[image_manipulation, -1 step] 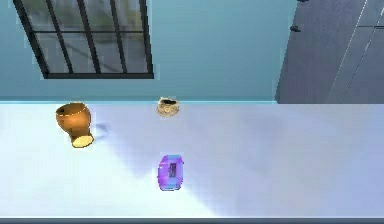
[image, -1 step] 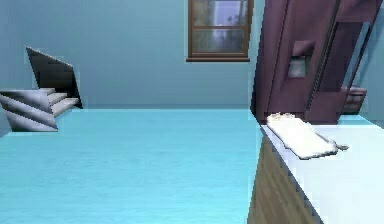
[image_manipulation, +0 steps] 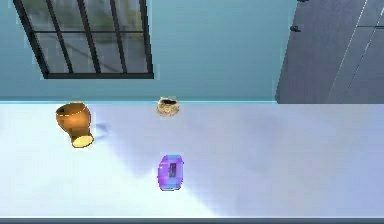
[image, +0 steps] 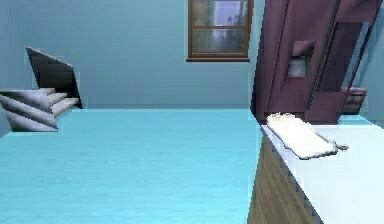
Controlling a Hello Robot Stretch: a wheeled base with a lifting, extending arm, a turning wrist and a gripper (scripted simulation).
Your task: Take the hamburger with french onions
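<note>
In the forward view, much is cut off. A counter (image: 345, 185) with a pale top and a wood-brown front runs out of the lower right corner. On its far end lies a flat white tray (image: 312, 146) with a pale lump on it that I cannot identify. Behind it stands a tall dark maroon fridge (image: 310, 60), cropped at the top. At the left edge a grey stepped shape (image: 35, 106) and a dark panel (image: 52, 72) are hard to make out. The floor and wall are blue, with a brown-framed window (image: 218, 30) in the wall.

In the arm side view, a pale countertop (image_manipulation: 270, 150) spreads across below a blue wall. A black-barred window (image_manipulation: 85, 38) is cut by the top edge, and a grey cabinet (image_manipulation: 335, 50) fills the upper right corner. A brown vase (image_manipulation: 74, 122) sits tilted at the left. A small purple-blue object (image_manipulation: 171, 171) lies nearer, too small to name.

Near the countertop's far edge, right of the vase and well beyond the purple-blue object, sits a small bun-coloured lump (image_manipulation: 168, 106) with a dark top. It looks like the hamburger, though it is too small to be sure. I cannot tell how my gripper stands, nor how the lump lies relative to it.
</note>
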